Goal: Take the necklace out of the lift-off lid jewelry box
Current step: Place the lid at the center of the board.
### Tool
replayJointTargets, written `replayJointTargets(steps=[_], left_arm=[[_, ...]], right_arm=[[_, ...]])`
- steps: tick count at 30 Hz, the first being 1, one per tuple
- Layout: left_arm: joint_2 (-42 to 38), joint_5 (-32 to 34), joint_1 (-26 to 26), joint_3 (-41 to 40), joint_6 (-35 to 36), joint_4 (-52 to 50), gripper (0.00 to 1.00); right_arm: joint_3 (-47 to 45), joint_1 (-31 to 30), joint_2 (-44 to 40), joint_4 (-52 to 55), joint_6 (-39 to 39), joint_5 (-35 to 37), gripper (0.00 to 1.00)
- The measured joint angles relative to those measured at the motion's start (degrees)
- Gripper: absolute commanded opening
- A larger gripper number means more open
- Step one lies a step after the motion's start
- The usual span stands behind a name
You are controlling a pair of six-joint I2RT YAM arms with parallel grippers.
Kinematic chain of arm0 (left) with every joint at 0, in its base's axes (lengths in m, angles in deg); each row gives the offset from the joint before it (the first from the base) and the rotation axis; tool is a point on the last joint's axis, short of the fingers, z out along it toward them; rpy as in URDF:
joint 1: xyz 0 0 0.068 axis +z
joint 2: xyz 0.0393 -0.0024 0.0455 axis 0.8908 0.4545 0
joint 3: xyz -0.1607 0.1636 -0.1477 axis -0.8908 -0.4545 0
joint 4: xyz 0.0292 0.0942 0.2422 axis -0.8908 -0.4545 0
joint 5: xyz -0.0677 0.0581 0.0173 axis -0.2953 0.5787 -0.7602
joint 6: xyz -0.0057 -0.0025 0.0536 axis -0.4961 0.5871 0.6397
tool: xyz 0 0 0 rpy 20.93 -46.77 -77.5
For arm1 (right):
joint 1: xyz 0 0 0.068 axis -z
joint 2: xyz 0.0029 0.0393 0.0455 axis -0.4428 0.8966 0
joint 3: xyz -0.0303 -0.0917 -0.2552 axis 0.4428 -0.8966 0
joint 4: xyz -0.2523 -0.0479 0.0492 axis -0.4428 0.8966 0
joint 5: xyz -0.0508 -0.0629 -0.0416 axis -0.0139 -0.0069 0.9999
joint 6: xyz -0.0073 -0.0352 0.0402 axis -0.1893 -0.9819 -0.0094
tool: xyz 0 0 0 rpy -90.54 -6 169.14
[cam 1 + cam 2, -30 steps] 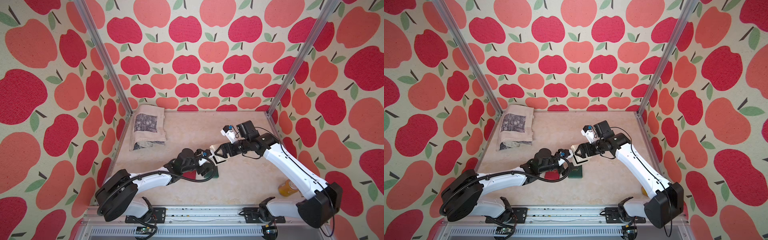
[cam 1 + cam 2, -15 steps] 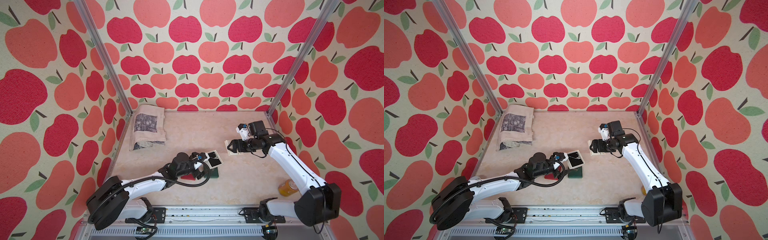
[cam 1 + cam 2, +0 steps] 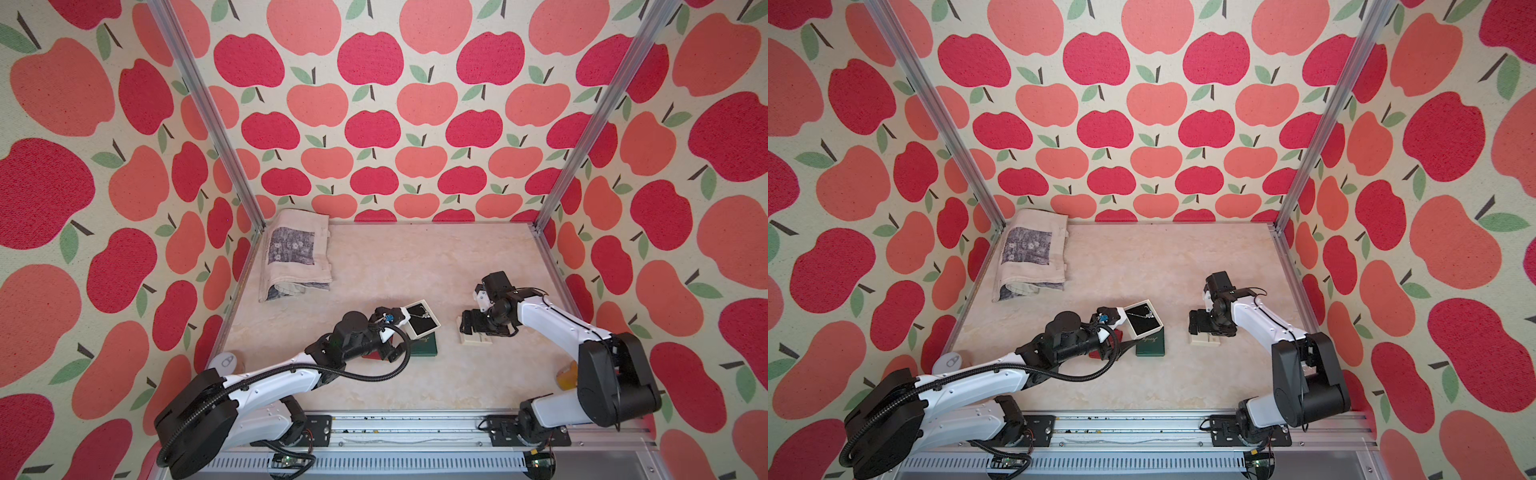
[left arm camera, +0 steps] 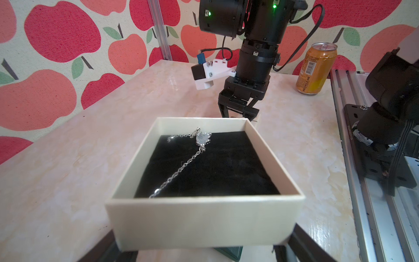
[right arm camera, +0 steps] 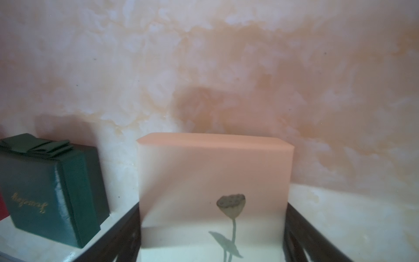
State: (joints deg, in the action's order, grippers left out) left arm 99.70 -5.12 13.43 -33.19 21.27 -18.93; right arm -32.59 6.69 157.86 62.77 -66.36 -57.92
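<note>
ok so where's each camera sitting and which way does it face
Top views: high above the base side, looking down over the table; left arm and right arm show.
Left wrist: on the left arm, facing over the open box and necklace toward the right gripper and a can; own fingers at the edge.
Right wrist: on the right arm, facing down at the lid; own fingers flank it.
Shared: the green box shows in the right wrist view and both top views.
</note>
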Motion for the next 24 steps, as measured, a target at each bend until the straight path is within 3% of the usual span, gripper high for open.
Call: replayJointTargets(steps=[15, 20, 24], left_arm=[[0.4, -0.1, 0.0, 0.0, -0.2, 0.0, 0.65], [1.0, -0.3, 0.0, 0.0, -0.2, 0.0, 0.65], [2.0, -1.2, 0.0, 0.1, -0.2, 0.0, 0.65]], right_arm=[[-2.0, 0.0, -4.2, 0.1, 2.1, 5.3, 0.99], [-0.1, -0.5, -11.6, 1.8, 1.7, 3.8, 0.87], [3.5, -3.2, -18.0, 1.7, 1.6, -0.8, 0.63]])
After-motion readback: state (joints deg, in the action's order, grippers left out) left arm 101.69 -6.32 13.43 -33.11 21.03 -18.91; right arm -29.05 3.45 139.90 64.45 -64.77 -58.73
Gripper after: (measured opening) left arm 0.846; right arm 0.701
